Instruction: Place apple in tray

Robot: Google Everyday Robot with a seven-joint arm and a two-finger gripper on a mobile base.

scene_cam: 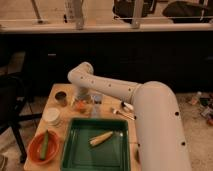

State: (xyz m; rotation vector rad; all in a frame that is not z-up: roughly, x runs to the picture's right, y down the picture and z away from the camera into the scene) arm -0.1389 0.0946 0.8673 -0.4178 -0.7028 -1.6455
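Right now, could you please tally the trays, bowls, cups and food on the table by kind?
Trays: 1 (green tray)
Bowls: 2 (orange bowl, dark red bowl now hidden by the arm)
Cups: 2 (dark cup, white cup)
Food: 3 (apple, pale piece in the tray, green piece in the bowl)
Total: 8
The gripper hangs right by the apple; the arm hides the table's right side.

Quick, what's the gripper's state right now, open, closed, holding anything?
Gripper: low over the apple, behind the tray; whether it is open, closed or holding the apple cannot be told.
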